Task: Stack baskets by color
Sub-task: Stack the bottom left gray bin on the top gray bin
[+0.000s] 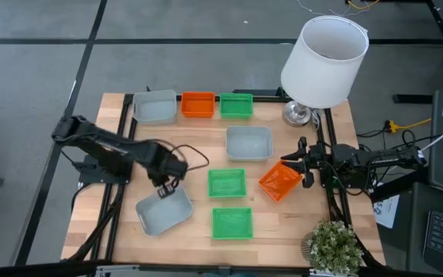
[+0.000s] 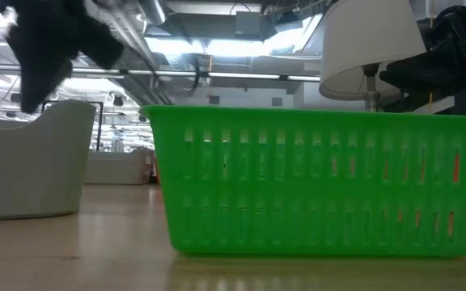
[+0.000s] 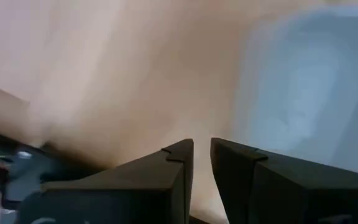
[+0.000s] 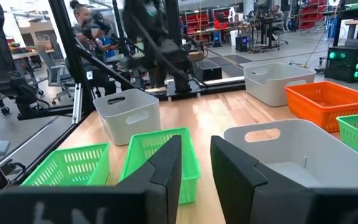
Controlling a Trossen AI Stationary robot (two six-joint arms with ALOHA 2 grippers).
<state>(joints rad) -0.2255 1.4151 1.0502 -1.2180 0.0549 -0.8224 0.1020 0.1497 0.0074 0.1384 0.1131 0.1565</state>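
Several baskets stand on the wooden table. Along the far edge are a grey, an orange and a green one. A grey basket stands mid-table, with two green ones nearer. An orange basket lies askew beside my right gripper, which waits level at the right edge, narrowly open and empty. My left gripper points down over the far rim of the near-left grey basket, with a narrow empty gap; its wrist view shows bare wood under the fingers and the basket beside them.
A white lamp stands at the table's far right corner and a small potted plant at the near right. Bare wood lies left of the baskets and near the front edge. People and workshop gear show in the room beyond.
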